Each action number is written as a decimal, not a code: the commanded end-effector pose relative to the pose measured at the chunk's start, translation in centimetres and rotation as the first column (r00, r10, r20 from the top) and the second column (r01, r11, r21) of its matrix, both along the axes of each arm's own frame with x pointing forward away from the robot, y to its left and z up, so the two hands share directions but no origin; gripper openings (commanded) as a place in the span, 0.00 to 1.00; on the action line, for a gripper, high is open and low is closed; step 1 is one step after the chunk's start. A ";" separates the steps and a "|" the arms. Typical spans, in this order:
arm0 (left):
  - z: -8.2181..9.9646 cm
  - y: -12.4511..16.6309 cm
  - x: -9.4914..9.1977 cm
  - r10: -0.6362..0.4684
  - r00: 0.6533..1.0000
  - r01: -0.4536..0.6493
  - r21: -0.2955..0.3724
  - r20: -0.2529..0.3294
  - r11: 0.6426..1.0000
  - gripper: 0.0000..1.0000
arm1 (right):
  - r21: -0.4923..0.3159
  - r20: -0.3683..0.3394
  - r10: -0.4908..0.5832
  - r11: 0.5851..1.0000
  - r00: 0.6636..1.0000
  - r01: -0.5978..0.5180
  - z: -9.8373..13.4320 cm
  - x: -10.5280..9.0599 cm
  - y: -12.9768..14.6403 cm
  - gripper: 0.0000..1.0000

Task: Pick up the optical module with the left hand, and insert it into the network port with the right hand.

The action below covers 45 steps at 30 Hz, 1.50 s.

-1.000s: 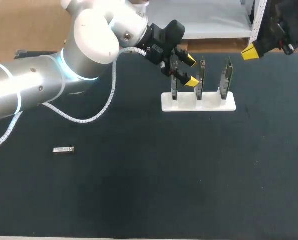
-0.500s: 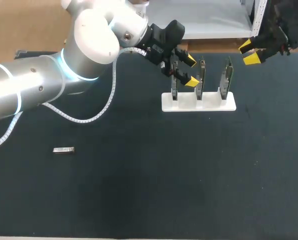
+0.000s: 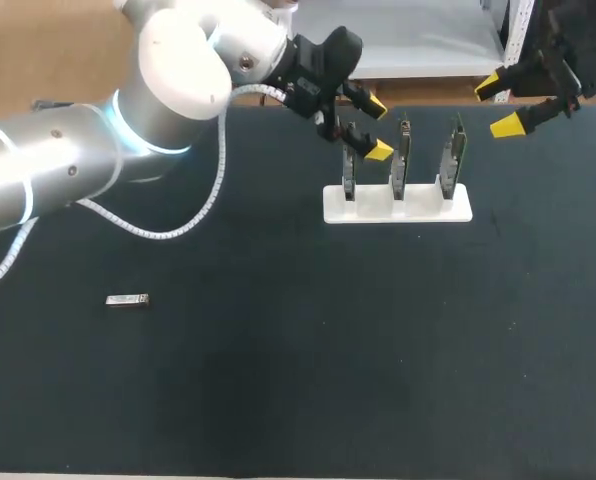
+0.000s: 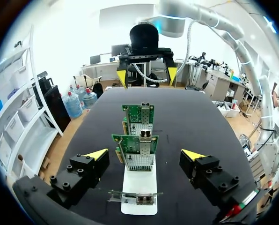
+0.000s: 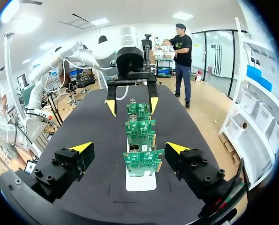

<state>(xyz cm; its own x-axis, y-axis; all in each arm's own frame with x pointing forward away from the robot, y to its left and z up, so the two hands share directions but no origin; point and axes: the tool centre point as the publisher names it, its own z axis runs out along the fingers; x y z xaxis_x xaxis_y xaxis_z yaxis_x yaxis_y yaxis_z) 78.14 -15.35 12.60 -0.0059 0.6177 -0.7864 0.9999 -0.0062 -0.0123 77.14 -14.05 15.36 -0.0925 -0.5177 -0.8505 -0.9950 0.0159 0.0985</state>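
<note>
Robotics lab bench: black-matted table point(image 3: 308, 380), white rack point(image 3: 398, 208) of upright network cards point(image 3: 456, 150), left arm point(image 3: 58, 170) above it.

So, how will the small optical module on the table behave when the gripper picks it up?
The optical module looks like a small metallic bar, so it is probably stiff and light. It lies flat on the dark table, so it should not roll. Its low, smooth-looking body may slip if gripped off centre.

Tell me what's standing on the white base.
Three green circuit cards stand upright in a row on the white base. Their lower edges are sunk in its slots and cannot be seen.
</note>
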 end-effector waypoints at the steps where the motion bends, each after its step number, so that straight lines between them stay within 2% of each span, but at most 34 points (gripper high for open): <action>1: 2.4 1.7 -1.5 0.020 0.999 -0.019 -0.024 0.034 1.000 1.00 | 0.000 0.004 -0.004 1.000 1.000 0.004 0.0 -0.2 0.0 1.00; 5: 4.8 3.5 -2.4 0.033 0.998 -0.030 -0.051 0.060 0.998 1.00 | 0.000 0.004 -0.004 1.000 1.000 0.004 0.0 -0.2 0.0 1.00; 7: 5.8 4.8 -3.2 0.028 0.996 -0.026 -0.023 0.090 0.999 1.00 | 0.000 0.004 -0.004 1.000 1.000 0.004 0.0 -0.2 0.0 1.00; 12: 7.7 9.1 -6.2 -0.009 0.985 -0.017 0.143 0.174 0.990 1.00 | 0.000 0.004 -0.004 1.000 1.000 0.004 0.0 -0.2 0.0 1.00; 15: 7.9 12.3 -8.1 0.001 0.982 -0.049 0.253 0.187 0.966 1.00 | 0.000 0.004 -0.004 1.000 1.000 0.004 0.0 -0.2 0.0 1.00; 19: 6.7 16.4 -10.6 0.067 0.984 -0.125 0.370 0.165 0.920 1.00 | 0.000 0.004 -0.004 1.000 1.000 0.004 0.0 -0.2 0.0 1.00; 20: 6.4 17.3 -11.1 0.058 0.983 -0.125 0.411 0.171 0.903 1.00 | 0.000 0.004 -0.004 1.000 1.000 0.004 0.0 -0.2 0.0 1.00; 21: 6.2 18.3 -11.8 0.032 0.982 -0.120 0.483 0.185 0.867 1.00 | 0.000 0.004 -0.004 1.000 1.000 0.004 0.0 -0.2 0.0 1.00; 25: 5.8 21.1 -13.9 0.022 0.983 -0.127 0.585 0.182 0.801 1.00 | 0.000 0.004 -0.004 1.000 1.000 0.004 0.0 -0.2 0.0 1.00; 28: 4.9 22.6 -15.5 0.009 0.989 -0.102 0.634 0.148 0.766 1.00 | 0.000 0.004 -0.004 1.000 1.000 0.004 0.0 -0.2 0.0 1.00; 33: 2.4 24.7 -18.1 -0.008 0.996 -0.053 0.696 0.085 0.716 1.00 | 0.000 0.004 -0.004 1.000 1.000 0.004 0.0 -0.2 0.0 1.00; 38: 0.3 26.9 -20.1 0.065 0.994 -0.110 0.712 0.090 0.694 1.00 | 0.000 0.004 -0.004 1.000 1.000 0.004 0.0 -0.2 0.0 1.00; 42: -1.3 29.1 -21.2 0.096 0.991 -0.130 0.738 0.088 0.663 1.00 | 0.000 0.004 -0.004 1.000 1.000 0.004 0.0 -0.2 0.0 1.00; 44: -1.9 30.2 -21.5 0.102 0.991 -0.129 0.741 0.083 0.659 1.00 | 0.000 0.004 -0.004 1.000 1.000 0.004 0.0 -0.2 0.0 1.00; 45: -2.1 30.8 -21.6 0.106 0.991 -0.127 0.758 0.077 0.639 1.00 | 0.000 0.004 -0.004 1.000 1.000 0.004 0.0 -0.2 0.0 1.00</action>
